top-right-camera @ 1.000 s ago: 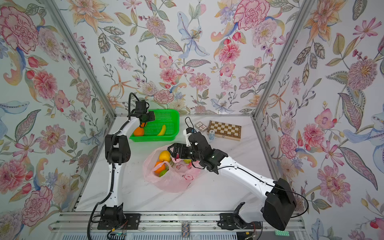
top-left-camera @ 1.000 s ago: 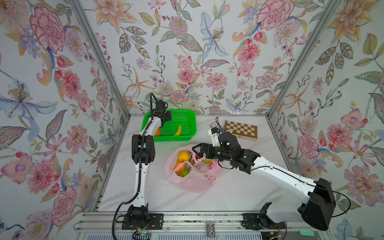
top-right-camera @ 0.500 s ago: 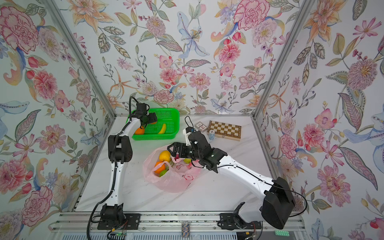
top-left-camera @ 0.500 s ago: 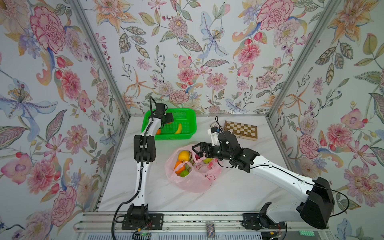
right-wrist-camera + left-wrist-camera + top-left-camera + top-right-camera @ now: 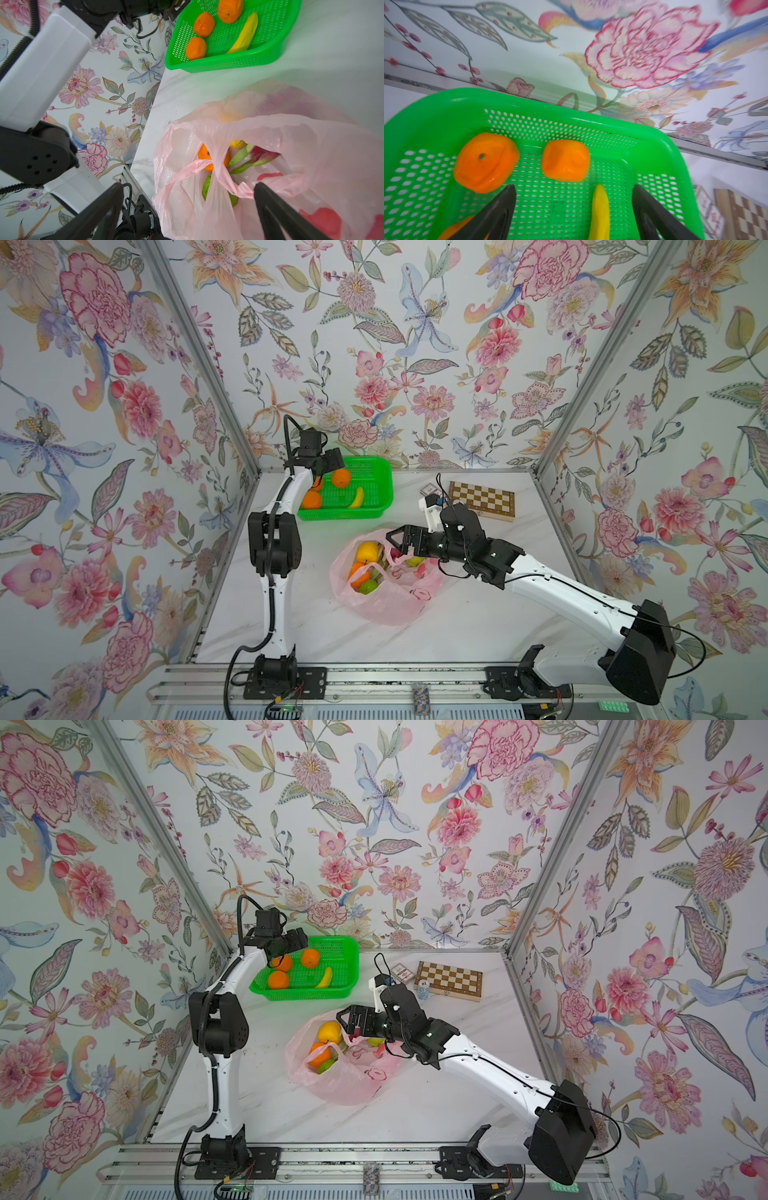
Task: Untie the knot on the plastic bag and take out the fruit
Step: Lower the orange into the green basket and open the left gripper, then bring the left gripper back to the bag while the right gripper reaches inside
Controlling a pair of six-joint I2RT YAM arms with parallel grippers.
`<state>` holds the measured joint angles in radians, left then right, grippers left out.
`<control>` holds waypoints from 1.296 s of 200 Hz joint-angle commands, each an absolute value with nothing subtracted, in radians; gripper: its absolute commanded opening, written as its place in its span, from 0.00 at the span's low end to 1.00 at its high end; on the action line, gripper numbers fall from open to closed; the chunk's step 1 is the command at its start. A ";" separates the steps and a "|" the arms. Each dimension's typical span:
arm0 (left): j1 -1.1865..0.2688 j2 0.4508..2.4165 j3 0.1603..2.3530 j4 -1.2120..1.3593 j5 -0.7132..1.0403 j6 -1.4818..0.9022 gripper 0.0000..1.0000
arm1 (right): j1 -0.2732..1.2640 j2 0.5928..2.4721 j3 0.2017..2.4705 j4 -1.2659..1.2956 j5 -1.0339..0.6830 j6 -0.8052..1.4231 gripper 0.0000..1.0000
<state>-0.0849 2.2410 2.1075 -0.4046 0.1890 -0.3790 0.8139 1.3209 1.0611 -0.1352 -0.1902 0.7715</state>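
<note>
left gripper [image 5: 573, 188] hangs wide, empty, over the green basket [image 5: 374, 512]; in front of the basket the plastic bag [image 5: 390, 605] slumps open, fruit [image 5: 360, 572] inside — likely thin, slippery film, so pinch a firm fruit itself — right gripper [image 5: 398, 540] wide above it.

The left arm [image 5: 272, 531] rises from its base at 7 o'clock in both top views, its forearm reaching toward 12; the left gripper [image 5: 574, 195] has its jaws spread and empty. The right arm [image 5: 573, 601] leans in from 4 o'clock, and the right gripper [image 5: 397, 541] points to 9, jaws wide apart
</note>
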 commanded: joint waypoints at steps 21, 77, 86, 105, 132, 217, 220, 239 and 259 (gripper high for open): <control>-0.080 1.970 1.912 -0.349 0.290 -0.521 0.85 | 0.809 1.297 1.015 -0.100 -0.189 0.778 0.97; -0.146 1.586 1.545 -0.292 0.295 -0.586 0.76 | 0.811 1.325 0.987 -0.114 -0.157 0.752 0.86; -0.170 1.516 1.501 -0.304 0.279 -0.578 0.75 | 0.813 1.335 0.984 -0.124 -0.145 0.740 0.85; -0.226 1.419 1.428 -0.338 0.242 -0.555 0.73 | 0.814 1.354 0.978 -0.149 -0.120 0.709 0.84; -0.318 1.325 1.358 -0.415 0.193 -0.523 0.72 | 0.814 1.383 0.966 -0.187 -0.071 0.670 0.82; -0.591 1.094 0.978 -0.420 0.151 -0.574 0.57 | 0.830 1.507 0.954 -0.185 -0.138 0.614 0.71; -0.596 1.087 0.960 -0.405 0.162 -0.584 0.56 | 0.830 1.514 0.958 -0.186 -0.145 0.612 0.71; -0.627 1.054 0.868 -0.328 0.213 -0.625 0.53 | 0.829 1.560 0.987 -0.183 -0.175 0.602 0.71; -0.674 1.030 0.793 -0.289 0.219 -0.630 0.51 | 0.824 1.597 1.020 -0.168 -0.163 0.610 0.71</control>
<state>-0.6216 1.0664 0.8616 -0.3862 0.1764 -0.5888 0.8246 1.5570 0.9638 -0.1818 -0.1474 0.6273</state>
